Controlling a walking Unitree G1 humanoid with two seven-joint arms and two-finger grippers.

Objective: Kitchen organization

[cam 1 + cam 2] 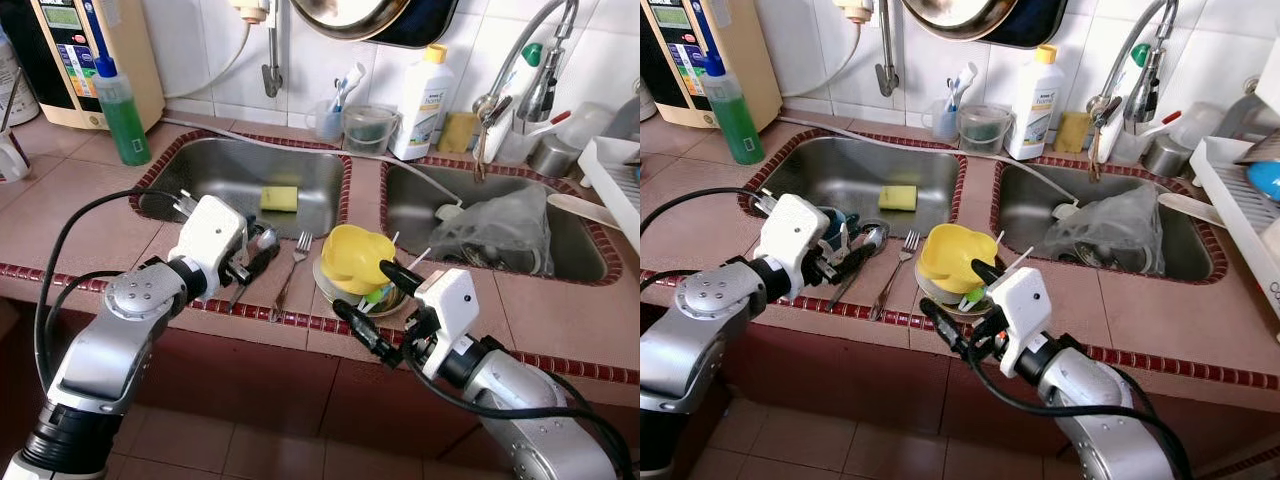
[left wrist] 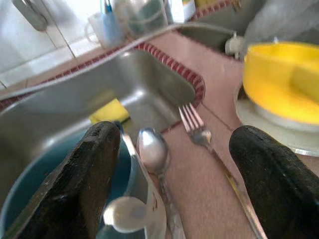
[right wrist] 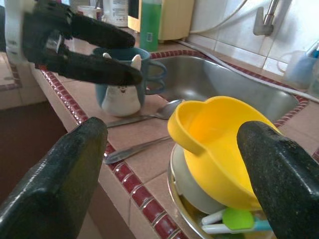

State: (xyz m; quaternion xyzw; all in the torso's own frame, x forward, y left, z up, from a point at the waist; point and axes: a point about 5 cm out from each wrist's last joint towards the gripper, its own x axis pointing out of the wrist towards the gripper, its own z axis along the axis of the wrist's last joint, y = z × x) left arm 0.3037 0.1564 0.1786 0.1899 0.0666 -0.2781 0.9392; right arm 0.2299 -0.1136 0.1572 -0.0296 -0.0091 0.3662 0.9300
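Left gripper (image 3: 87,47) held wide open above the blue mug (image 3: 122,82) and spoon (image 2: 152,149) on the counter, right gripper (image 1: 372,302) spread wide around the yellow bowl (image 1: 355,258), fork (image 1: 293,268) laid between them

Fork (image 1: 291,268) left of stacked bowls (image 1: 358,262)

Both silver arms are being held forward, bent at the elbow. The left gripper (image 1: 250,262) is being kept low with its black fingers (image 2: 89,184) spread apart. The right gripper (image 1: 375,300) is being angled inward toward the left one, its fingers (image 3: 50,184) likewise being held wide apart.
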